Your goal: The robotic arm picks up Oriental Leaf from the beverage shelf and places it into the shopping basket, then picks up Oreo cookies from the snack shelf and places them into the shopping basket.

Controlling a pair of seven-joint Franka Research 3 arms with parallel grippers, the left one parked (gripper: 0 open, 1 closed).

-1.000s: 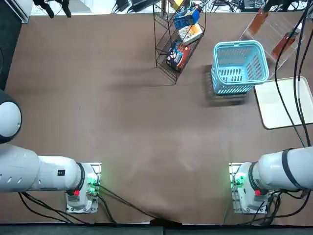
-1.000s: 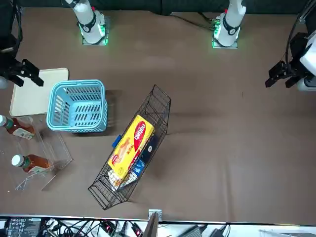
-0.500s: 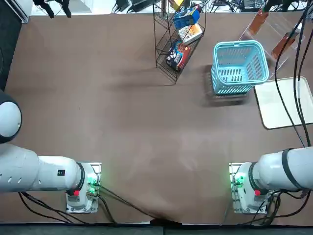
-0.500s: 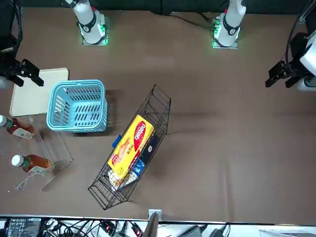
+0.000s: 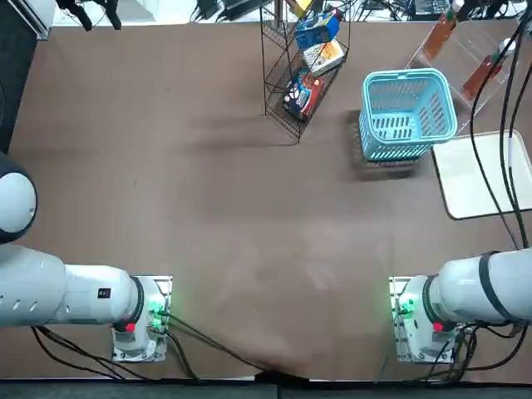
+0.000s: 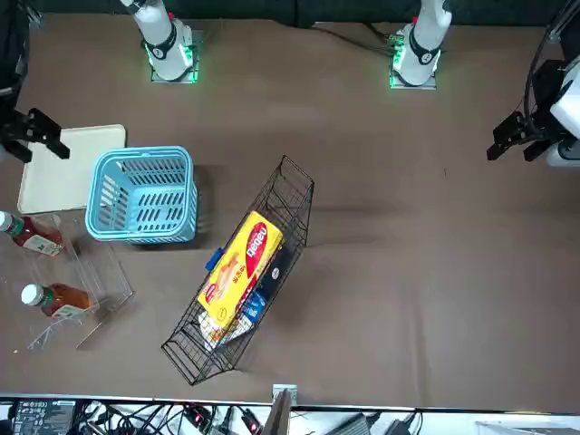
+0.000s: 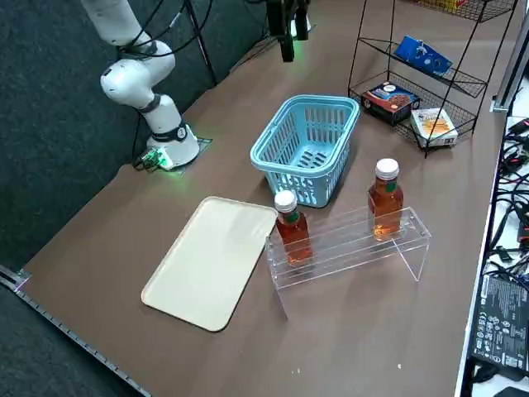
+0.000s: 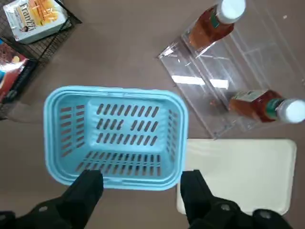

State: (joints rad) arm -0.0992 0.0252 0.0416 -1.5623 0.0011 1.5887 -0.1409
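right gripper (image 8: 140, 188) hangs high over the table, fingers (image 8: 88, 186) spread apart, gripping nothing; seen from the wrist it's above the near rim of the basket (image 8: 114, 138). basket holds nothing, sits btwn the wire rack (image 5: 301, 71) and the tray (image 7: 211, 260). two tea bottles (image 7: 385, 198) (image 7: 291, 227) stand in the clear rack (image 7: 351, 244), just beside basket. oreo pack (image 7: 421, 55) lies on an upper tier of the wire rack, red pack (image 7: 391, 97) and cream box (image 7: 433, 126) on tiers below.
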